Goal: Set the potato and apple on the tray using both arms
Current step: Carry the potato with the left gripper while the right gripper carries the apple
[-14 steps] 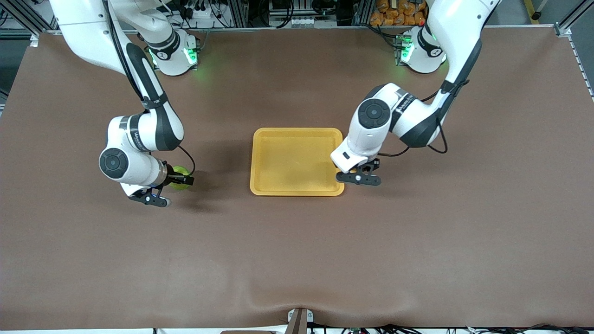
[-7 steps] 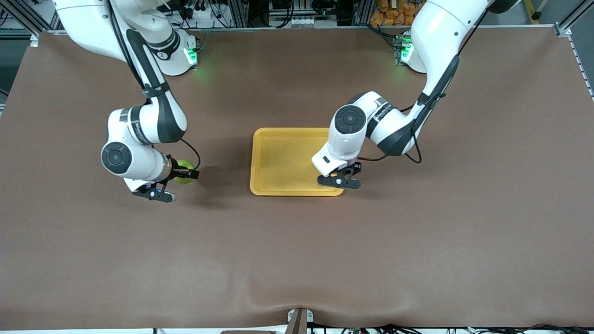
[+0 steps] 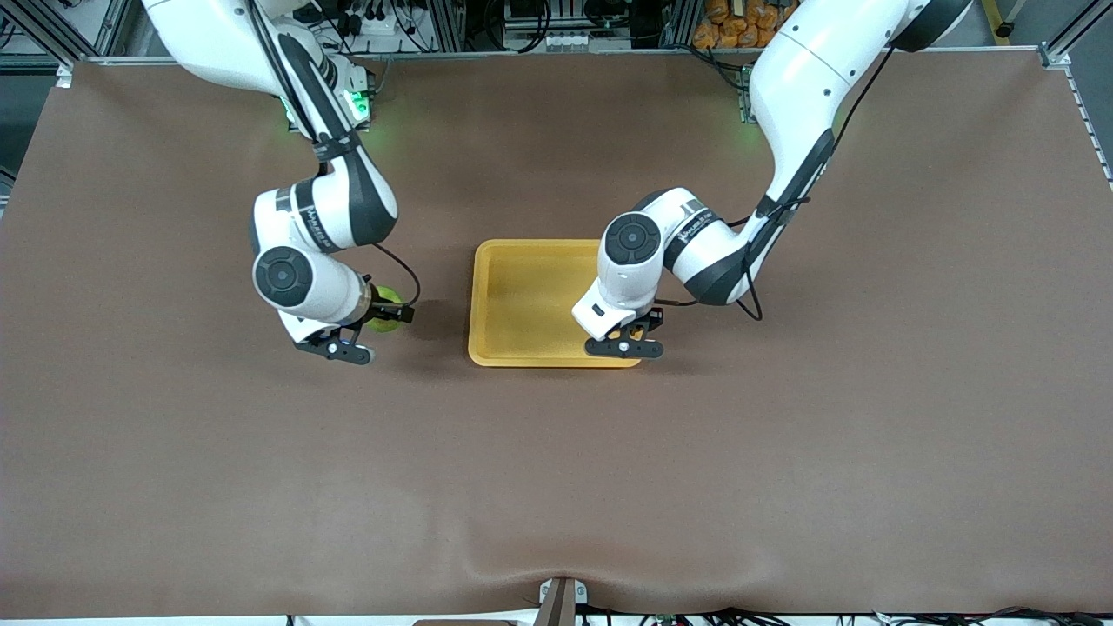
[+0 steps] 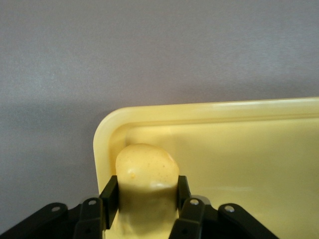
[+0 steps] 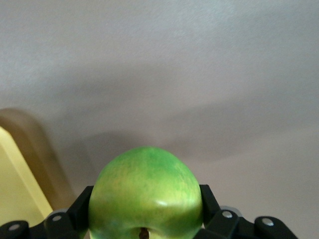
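The left gripper point(image 4: 144, 196) pinches the potato point(image 4: 147, 169) across its narrow width, one finger on each flank, with the blunt end projecting past the fingertips. It hangs over the corner of the tray point(image 3: 522, 296) that lies nearer the front camera and toward the left arm's end of the table. In the front view the left gripper point(image 3: 628, 335) sits above that corner and hides most of the potato.

The right gripper point(image 5: 144, 209) clamps the apple point(image 5: 145, 191) at its widest girth, fingers on either side, stem dimple facing the wrist camera. In the front view the right gripper point(image 3: 383, 315) carries the apple point(image 3: 385, 304) over bare table, beside the tray toward the right arm's end and not yet over the rim.

Handling assessment: both items appear rigid and probably light. The apple's skin looks glossy and curved, so it may slip or roll; a grip at the equator is judged most secure. The potato's matte, slightly faceted sides should offer better purchase, and a hold across the short axis suits it. Either item may roll on release onto the smooth tray floor, so a low release is advisable.
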Controlling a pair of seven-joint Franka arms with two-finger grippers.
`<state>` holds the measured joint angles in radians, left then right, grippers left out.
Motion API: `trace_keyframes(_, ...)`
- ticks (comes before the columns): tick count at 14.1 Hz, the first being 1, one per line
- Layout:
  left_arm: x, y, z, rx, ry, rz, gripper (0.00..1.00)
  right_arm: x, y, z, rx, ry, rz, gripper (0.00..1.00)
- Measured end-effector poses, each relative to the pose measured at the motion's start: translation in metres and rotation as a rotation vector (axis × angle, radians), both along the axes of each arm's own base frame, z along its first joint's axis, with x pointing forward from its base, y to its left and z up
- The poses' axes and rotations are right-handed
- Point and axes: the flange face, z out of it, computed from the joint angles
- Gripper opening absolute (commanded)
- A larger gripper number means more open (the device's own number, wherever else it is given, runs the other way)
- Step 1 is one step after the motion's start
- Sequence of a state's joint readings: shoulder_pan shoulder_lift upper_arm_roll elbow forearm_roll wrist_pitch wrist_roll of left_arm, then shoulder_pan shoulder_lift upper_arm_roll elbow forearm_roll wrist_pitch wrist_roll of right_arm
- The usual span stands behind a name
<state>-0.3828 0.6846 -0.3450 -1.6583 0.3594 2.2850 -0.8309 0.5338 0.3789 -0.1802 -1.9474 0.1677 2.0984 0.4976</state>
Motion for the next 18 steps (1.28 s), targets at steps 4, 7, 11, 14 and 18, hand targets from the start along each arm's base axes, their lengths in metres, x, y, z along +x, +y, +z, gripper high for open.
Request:
trace_keyframes(4,-0.004,-0.002,-0.012,0.008,0.014,0.015,0.01,-0.015,0.033,-0.001,-0.019,0.008,-0.019,0.00)
trace_keyframes(7,-0.006,-0.004,-0.017,0.011,0.020,0.025,0.67,-0.033,0.068,-0.001,-0.037,0.008,-0.027,0.00)
trace_keyframes(11,-0.004,-0.002,-0.017,0.014,0.019,0.027,1.00,-0.049,0.094,-0.001,-0.033,0.017,-0.063,0.00)
trace_keyframes(14,0.001,-0.001,-0.013,0.010,0.010,0.033,1.00,-0.050,0.101,-0.001,-0.006,0.008,-0.078,0.00)
trace_keyframes(18,0.023,0.013,0.020,0.020,-0.019,0.070,1.00,-0.052,0.120,-0.008,0.045,-0.025,-0.124,0.00)
